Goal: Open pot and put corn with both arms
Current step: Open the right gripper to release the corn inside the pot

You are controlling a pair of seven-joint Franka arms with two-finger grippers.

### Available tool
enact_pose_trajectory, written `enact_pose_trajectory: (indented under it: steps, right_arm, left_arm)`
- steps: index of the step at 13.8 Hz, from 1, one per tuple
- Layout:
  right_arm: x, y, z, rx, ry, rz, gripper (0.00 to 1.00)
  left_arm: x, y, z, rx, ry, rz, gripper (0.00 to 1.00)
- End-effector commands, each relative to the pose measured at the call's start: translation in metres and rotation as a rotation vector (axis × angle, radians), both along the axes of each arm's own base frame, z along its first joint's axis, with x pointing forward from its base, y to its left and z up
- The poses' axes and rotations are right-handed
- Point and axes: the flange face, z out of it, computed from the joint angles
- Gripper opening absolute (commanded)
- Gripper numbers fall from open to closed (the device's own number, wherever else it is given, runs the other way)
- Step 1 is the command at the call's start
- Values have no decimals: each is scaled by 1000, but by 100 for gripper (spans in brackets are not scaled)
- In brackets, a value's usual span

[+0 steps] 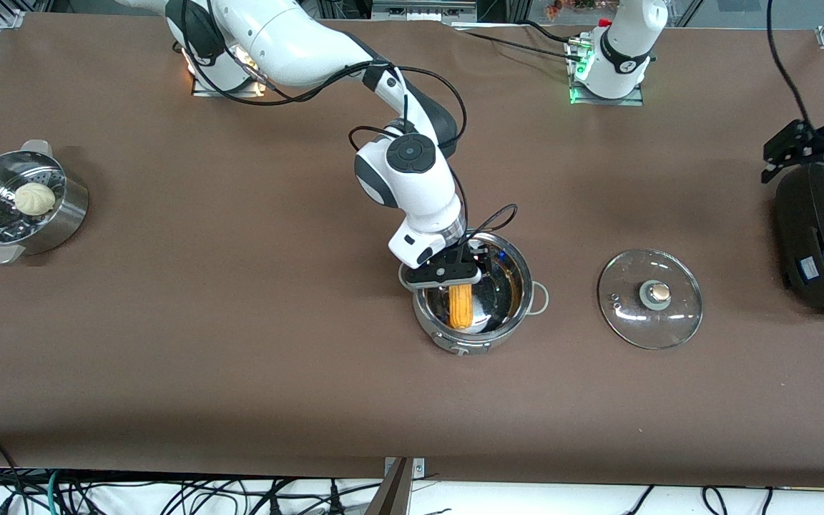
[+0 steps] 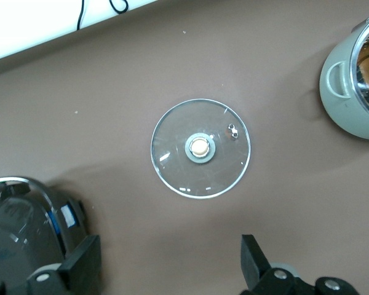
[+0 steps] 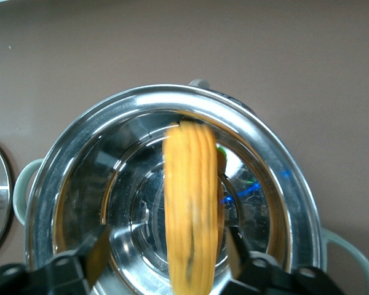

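The right gripper (image 1: 457, 280) has let go, its fingers wide over the pot (image 1: 474, 295) with the blurry corn (image 1: 460, 305) dropping in, a stiff, light, bumpy cob best held round its middle, while the left gripper (image 1: 784, 154) moves, open, high up to one side of the lid (image 1: 649, 298)

Pot (image 1: 505, 325): polished, mirror-bright steel, with paler matt loop handles. Lid (image 1: 649, 299): clear glossy glass with metal knob. Corn (image 1: 460, 306): ribbed, dull yellow-orange. Worktop (image 1: 240, 357): matt brown covering. Steamer pot (image 1: 61, 222): brushed steel.
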Motion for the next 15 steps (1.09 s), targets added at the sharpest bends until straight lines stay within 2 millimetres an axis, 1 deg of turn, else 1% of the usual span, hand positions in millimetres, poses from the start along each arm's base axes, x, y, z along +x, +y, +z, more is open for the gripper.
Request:
enact_pose_trajectory:
  steps: [1,2,3,4,5,6,7,8,9,11,12,13,15]
  right_arm:
    - [-5,10,5,-7,-23,26,100]
    - [-5,7,6,-32,-2,28,100]
    - [-2,-1,18,-56,12,31,100]
    - [3,-12,44,-74,15,56,100]
    - [15,-35,68,-96,35,66,100]
    - [22,-54,95,-105,49,69,100]
    - [26,-74,118,-116,84,59,100]
    - [31,-95,133,-131,118,51,100]
    - [37,-116,147,-152,138,64,100]
    - [57,-173,166,-201,188,85,100]
    - [67,-202,175,-212,210,63,100]
    - [73,-227,185,-223,232,36,100]
    - [87,-290,186,-284,322,-40,100]
  left_arm:
    - [15,-16,29,15,53,124,100]
    - [19,-29,33,12,65,158,100]
    - [21,-43,35,11,79,188,100]
    - [20,-53,38,9,87,231,100]
    - [21,-61,38,7,89,259,100]
    - [25,-65,31,6,100,272,100]
    - [26,-64,31,3,100,275,100]
    - [27,-58,35,-2,92,287,100]
    - [32,-53,28,-6,105,295,100]
    - [41,-51,12,4,133,299,100]
    - [43,-51,16,4,124,299,100]
    - [44,-47,19,0,117,307,100]
    - [44,-46,17,-3,122,311,100]
